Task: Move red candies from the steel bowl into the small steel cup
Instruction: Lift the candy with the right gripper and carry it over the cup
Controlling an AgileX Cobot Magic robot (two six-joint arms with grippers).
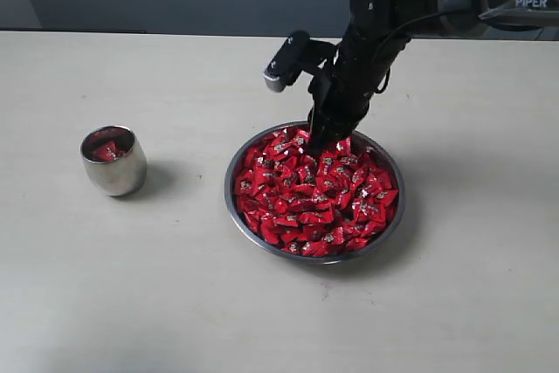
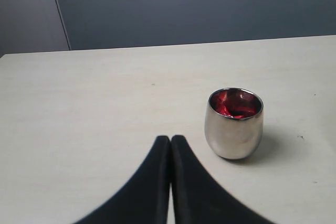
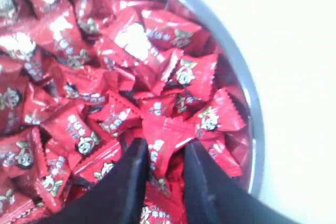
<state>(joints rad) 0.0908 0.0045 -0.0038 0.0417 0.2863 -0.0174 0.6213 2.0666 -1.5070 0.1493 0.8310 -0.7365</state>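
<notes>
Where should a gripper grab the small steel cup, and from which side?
Probably across the widest part of the small steel cup, approaching level from the side: it stands upright holding red candies, and its slick wall curves in above and below.

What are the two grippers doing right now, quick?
Left gripper: closed, holding nothing.
Right gripper: closed on a red candy in the steel bowl.

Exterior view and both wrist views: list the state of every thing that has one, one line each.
steel bowl: upright, heaped with red candies
small steel cup: upright, a few candies inside
left pincer: shut, empty, well away from the cup
right pincer: down in the bowl, closed on one of the red candies
</notes>
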